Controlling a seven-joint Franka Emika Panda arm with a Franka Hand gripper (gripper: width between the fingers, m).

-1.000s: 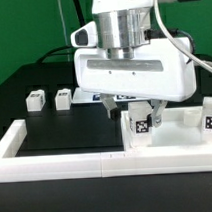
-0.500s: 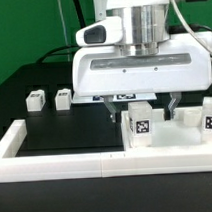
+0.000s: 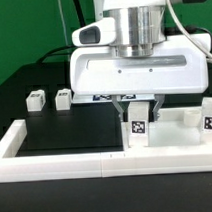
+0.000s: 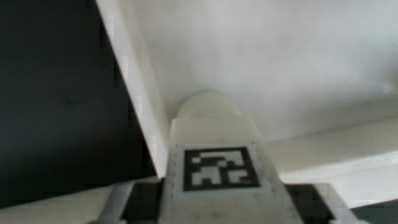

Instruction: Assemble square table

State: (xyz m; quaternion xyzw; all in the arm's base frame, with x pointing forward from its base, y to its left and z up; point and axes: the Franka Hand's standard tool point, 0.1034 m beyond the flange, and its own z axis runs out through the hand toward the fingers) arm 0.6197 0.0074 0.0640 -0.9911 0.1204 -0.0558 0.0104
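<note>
A white table leg (image 3: 140, 122) with a black-and-white tag stands upright on the white square table top (image 3: 181, 139) at the exterior view's right. My gripper (image 3: 139, 109) is over it, one finger on each side, still closing on the leg. In the wrist view the tagged leg (image 4: 217, 150) nearly fills the space between the fingers (image 4: 135, 204), with the table top (image 4: 302, 70) beneath. A second tagged leg (image 3: 210, 115) stands at the far right. Two small white leg blocks (image 3: 35, 98) (image 3: 63, 97) sit on the black mat at the left.
A long white border rail (image 3: 56, 162) runs along the front and up the left side. The black mat (image 3: 65, 126) lies between the rail and the leg blocks. Tags of the marker board (image 3: 102, 97) show behind the gripper. A green backdrop stands behind.
The gripper has shifted toward the exterior view's right and settled over the tagged leg. Its fingers have come in from wide apart toward the leg's sides.
</note>
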